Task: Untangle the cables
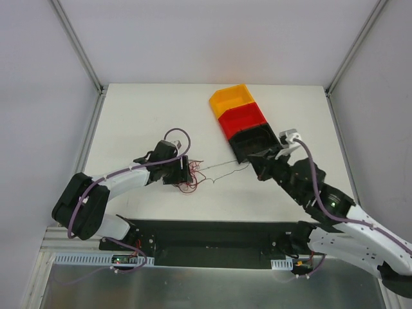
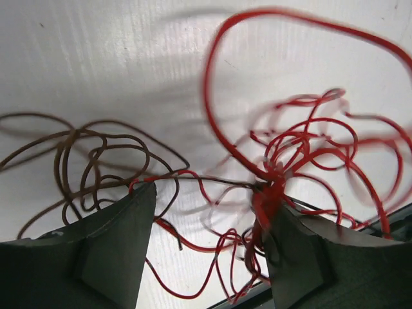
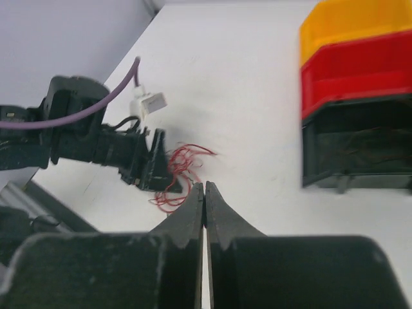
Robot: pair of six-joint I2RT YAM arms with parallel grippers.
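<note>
Right gripper (image 3: 205, 193) fingers pressed shut, apparently pinching one dark strand (image 1: 225, 168) stretched taut. Pull harder and you may cinch the knot or drag the clump: left gripper (image 2: 211, 198) fingers stand spread, pinning nothing. Cables (image 2: 283, 161): thin red and brown curls, snarled, left of desk centre, toward the near edge.

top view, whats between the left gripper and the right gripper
A red wire tangle beside the left gripper, then two thin strands running to the right gripper, seen in the top view.

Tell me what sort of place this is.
Likely a robotics lab cell: a white table walled by plain panels, two robot arms bolted at its edge, colour-coded bins and tangled wires.
</note>
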